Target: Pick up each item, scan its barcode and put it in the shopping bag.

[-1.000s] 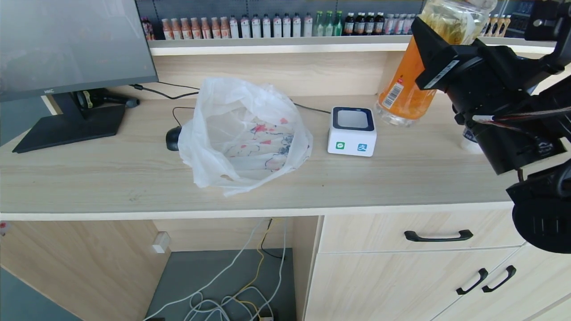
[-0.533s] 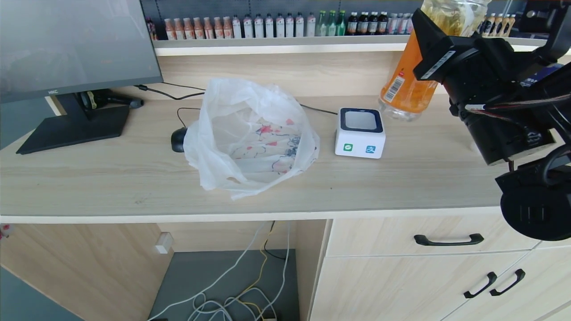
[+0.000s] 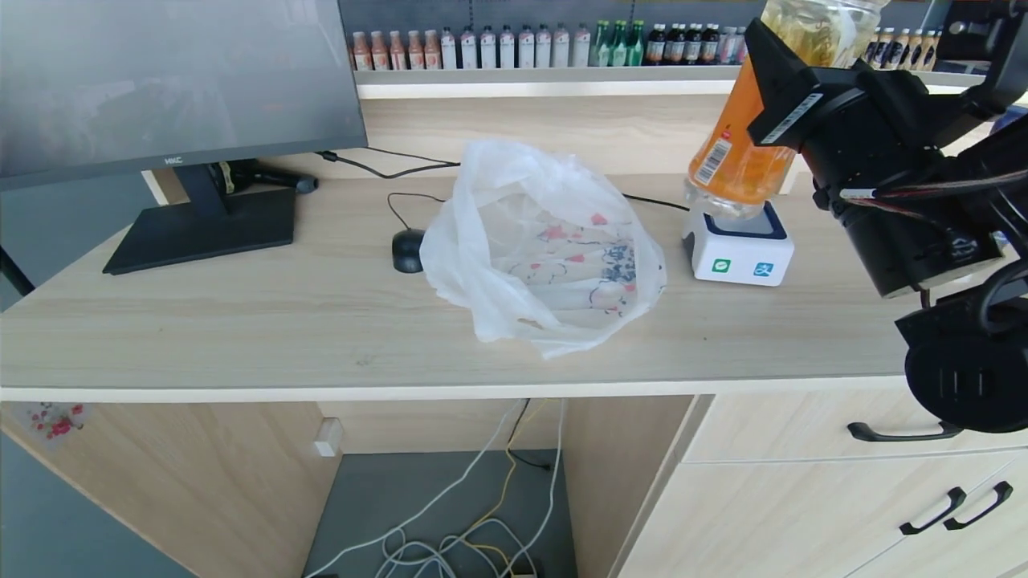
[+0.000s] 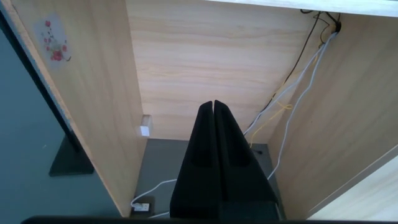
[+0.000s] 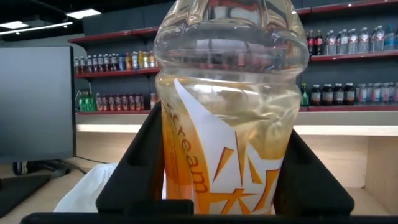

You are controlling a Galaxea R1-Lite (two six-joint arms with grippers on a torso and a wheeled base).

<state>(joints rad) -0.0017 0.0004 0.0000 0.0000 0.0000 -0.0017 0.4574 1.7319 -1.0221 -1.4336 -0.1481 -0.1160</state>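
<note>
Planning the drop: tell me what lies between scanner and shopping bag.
Head view: bare counter between scanner and shopping bag, a black cable crossing farther back.

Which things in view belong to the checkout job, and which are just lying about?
Job: clear plastic bottle of orange drink, held in the right pincer; white cube barcode scanner; translucent white plastic shopping bag.
Lying about: black flat-screen monitor; black computer mouse; row of small drink bottles on the back shelf.
</note>
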